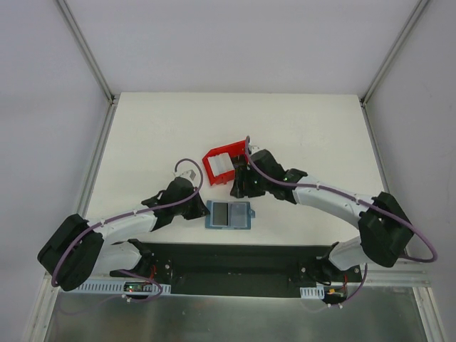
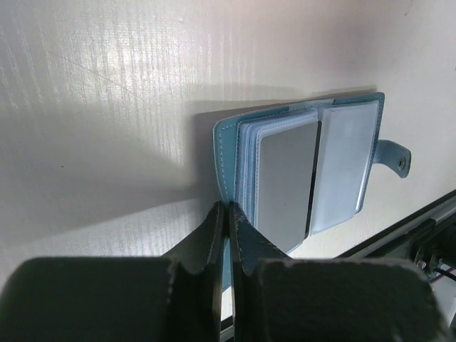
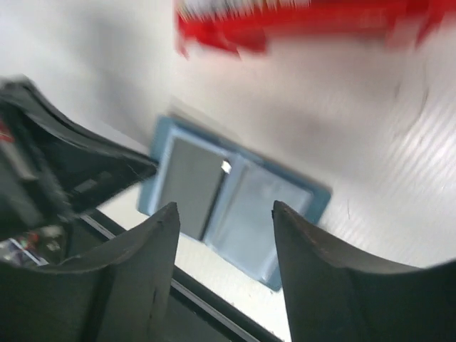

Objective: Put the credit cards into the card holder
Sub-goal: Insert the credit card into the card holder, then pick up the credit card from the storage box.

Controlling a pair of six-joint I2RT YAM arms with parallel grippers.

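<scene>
**Overhead and wrist views of the card-loading set-up.** The card holder [image 1: 229,214], a teal-blue folding wallet, lay open and flat on the white table [image 1: 142,135]. Its clear pockets faced up, and its clasp tab [image 2: 395,158] projected from the cover opposite the left gripper [image 2: 226,217]. A grey card [image 2: 285,187] sat in the pocket page nearer that gripper. The adjoining pocket page [image 2: 345,164] showed pale blue.

The left gripper was at the card holder's outer cover edge. Its fingers [image 2: 203,246] were pressed fully together, with the rim of the teal cover pinched between them.

The right gripper [image 3: 224,208] was held just past the card holder's far edge, between it and the red bin [image 1: 228,149]. Its fingers [image 3: 142,249] stood moderately apart with nothing between them. In the blurred right wrist view the open card holder showed through the gap.

The red bin stood just beyond the card holder, on the side away from the arm bases. It was skewed relative to the card holder and did not touch it. The credit cards [image 1: 221,166], seen as a white patch, lay inside the red bin. Whether that patch was one card or several could not be told from the overhead view.
</scene>
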